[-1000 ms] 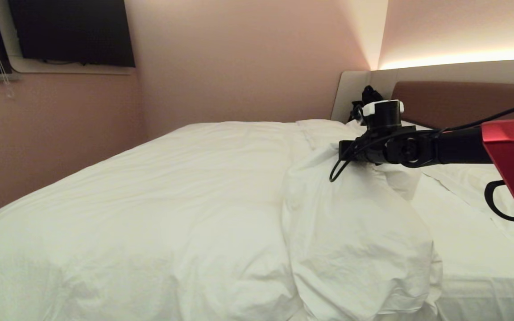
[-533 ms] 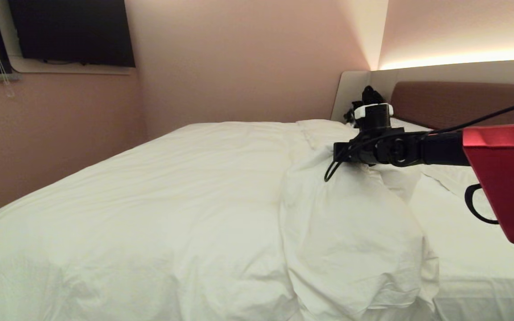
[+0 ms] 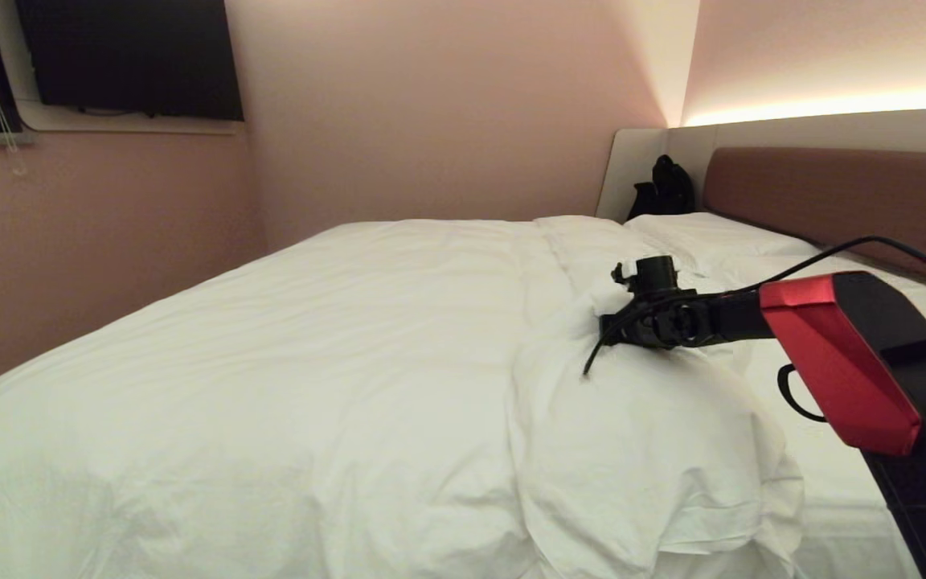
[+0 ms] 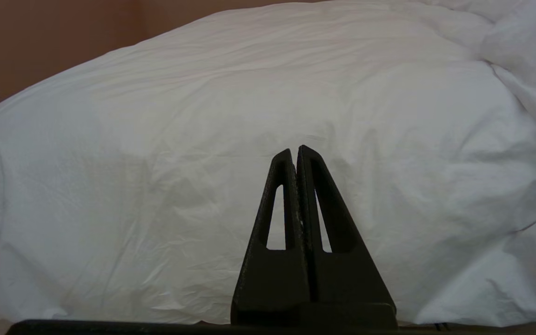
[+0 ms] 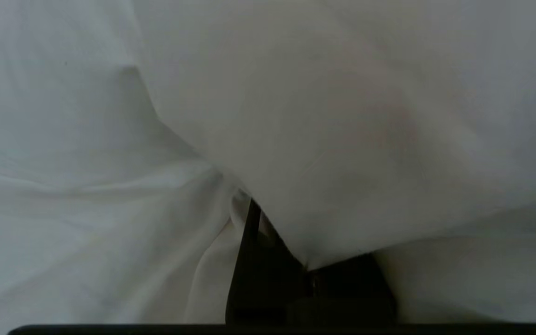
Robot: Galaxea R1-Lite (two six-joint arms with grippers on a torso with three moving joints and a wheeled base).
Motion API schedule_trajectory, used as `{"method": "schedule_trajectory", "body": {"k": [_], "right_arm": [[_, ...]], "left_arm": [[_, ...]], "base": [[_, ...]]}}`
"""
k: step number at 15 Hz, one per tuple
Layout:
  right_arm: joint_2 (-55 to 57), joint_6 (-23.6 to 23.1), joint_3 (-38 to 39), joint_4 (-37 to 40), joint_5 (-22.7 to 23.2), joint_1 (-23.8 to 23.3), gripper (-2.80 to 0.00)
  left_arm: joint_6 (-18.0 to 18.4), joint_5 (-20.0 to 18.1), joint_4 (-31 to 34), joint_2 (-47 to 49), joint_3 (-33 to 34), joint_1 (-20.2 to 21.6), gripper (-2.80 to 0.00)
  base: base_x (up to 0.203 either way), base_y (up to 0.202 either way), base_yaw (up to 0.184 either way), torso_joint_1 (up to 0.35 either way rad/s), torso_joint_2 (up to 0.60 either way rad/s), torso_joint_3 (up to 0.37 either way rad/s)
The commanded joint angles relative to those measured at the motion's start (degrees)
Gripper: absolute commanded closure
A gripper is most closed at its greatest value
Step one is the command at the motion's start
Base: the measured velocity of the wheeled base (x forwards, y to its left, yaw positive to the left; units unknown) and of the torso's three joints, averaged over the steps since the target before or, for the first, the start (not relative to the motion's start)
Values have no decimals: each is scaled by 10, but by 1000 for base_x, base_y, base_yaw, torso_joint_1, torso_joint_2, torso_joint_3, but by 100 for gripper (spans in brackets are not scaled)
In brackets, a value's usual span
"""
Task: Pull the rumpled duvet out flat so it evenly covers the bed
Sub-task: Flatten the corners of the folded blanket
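White duvet bunched on bed | right gripper clamped on duvet fold, arm stretched low over mattress | left gripper closed, empty, facing duvet edge

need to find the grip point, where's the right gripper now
In the head view the right gripper sits right of centre, low over the bed, shut on a bunched fold of the duvet, just short of the pillows.

R arm: black links w/ glossy red cover, black cable looped alongside. L claw: matte black, triangular fingers w/ slot cutouts.
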Motion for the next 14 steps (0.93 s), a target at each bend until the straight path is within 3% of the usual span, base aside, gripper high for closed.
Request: {"method": "schedule_trajectory", "body": {"k": [1,11,12,14], "right_arm": [[22,1,3,3,-1,-1,0],[-51,2,63,4,-1,4,0],[-56,2,69,4,-1,4,-280],[-94,2,88,9,-1,6,-280]], "left_arm": [[0,0,0,0,0,0,0],[0,0,0,0,0,0,0],[0,0,0,0,0,0,0],[0,0,0,0,0,0,0]], "base": [[0,0,0,0,0,0],[0,0,0,0,0,0],[0,0,0,0,0,0],[0,0,0,0,0,0]]}}
